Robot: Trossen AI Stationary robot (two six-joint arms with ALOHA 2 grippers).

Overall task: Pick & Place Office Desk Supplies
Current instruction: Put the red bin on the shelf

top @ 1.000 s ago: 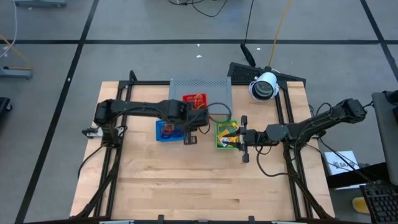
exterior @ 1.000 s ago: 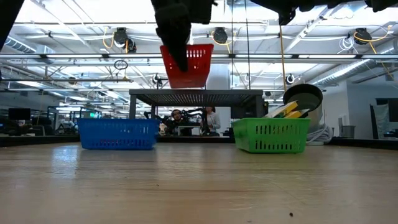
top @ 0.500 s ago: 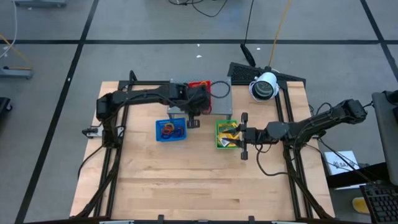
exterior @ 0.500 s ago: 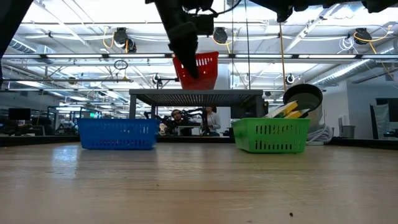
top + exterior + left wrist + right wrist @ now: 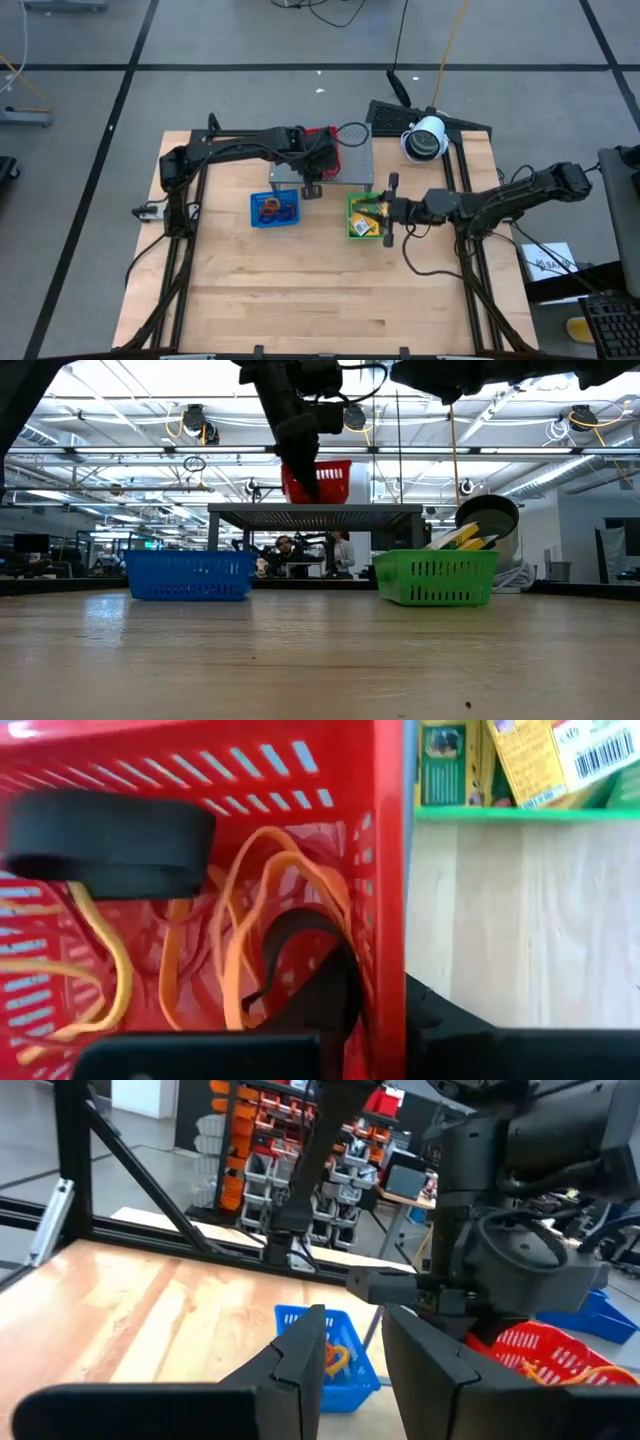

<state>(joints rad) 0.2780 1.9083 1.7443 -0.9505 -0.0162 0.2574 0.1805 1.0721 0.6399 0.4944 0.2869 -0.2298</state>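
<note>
Left pincer (image 5: 385, 1000): pressed onto one side wall of the red tray (image 5: 330, 480), one finger inside the tray, the other outside.
Left arm pose: reaches in from 9 o'clock across the back of the counter (image 5: 300, 290), wrist bent down over the shelf.
Red tray: sits level on top of the grey perforated shelf (image 5: 352, 168), at 12 o'clock on the counter.
Rubber bands (image 5: 240, 940): orange loops lying tangled in the red tray, against the pinched wall.
Right pincer (image 5: 350, 1330): fingers spread a little, nothing between them.
Right arm pose: stretched in high from 3 o'clock, pincer above the 3 o'clock rim of the green tray (image 5: 353, 231).
Packets (image 5: 530, 755): yellow-and-green, standing tilted in the green tray, poking above its rim.
Blue tray (image 5: 256, 209): at 9 o'clock of the green tray, apart from it, holding orange bands and small rings (image 5: 272, 208).
In the way: the shelf's front edge lies between the red tray and the two lower trays.
White round device (image 5: 425, 137): at 3 o'clock of the shelf, by the counter's back corner.
</note>
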